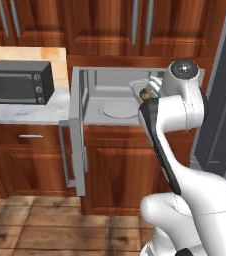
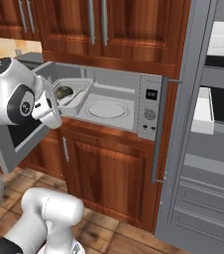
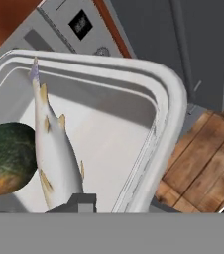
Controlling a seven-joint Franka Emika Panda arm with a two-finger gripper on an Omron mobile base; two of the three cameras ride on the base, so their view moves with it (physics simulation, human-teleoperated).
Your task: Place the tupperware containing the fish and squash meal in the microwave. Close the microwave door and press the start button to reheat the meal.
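The tupperware (image 2: 77,92) is a pale shallow tub, held at the left front of the open microwave (image 2: 115,94) cavity. Inside it lie a pale fish (image 3: 54,149) and a dark green-orange squash (image 3: 7,158). My gripper (image 2: 58,103) is shut on the tub's near rim; one finger tip (image 3: 82,202) shows at the tub's edge. In the left base view my arm hides most of the tupperware (image 1: 146,89). The microwave door (image 1: 76,135) stands swung open to the left, its bar handle (image 1: 63,155) facing out. The control panel (image 2: 149,106) sits on the cavity's right.
A round turntable (image 2: 106,109) lies on the cavity floor. A dark countertop oven (image 1: 19,81) stands on the marble counter to the left. To the right is a tall grey unit (image 2: 183,149) with white bins (image 2: 221,38) on its shelves. Wood cabinets hang above.
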